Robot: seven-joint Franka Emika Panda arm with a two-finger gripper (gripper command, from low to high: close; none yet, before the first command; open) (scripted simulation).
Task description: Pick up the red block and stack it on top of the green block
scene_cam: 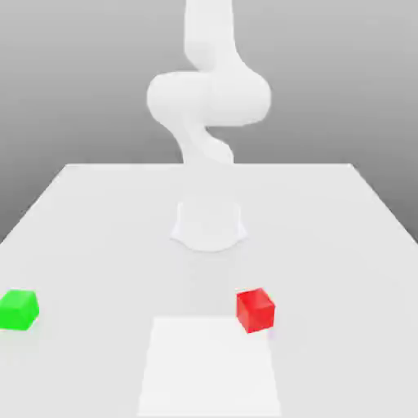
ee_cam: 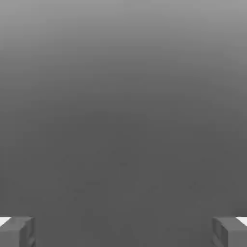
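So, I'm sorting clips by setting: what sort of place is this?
Most likely a simulated tabletop test scene: a plain white table, a featureless grey backdrop, and only a red block and green block laid out.

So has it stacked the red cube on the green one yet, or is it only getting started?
Only getting started. Nothing looks done: the red block sits on the table, far from the green block at the exterior view's left. Nothing is in hand: the gripper is open, with nothing between its fingertips. Everything is left: reaching the red block, grasping it, carrying it over and setting it on the green one.
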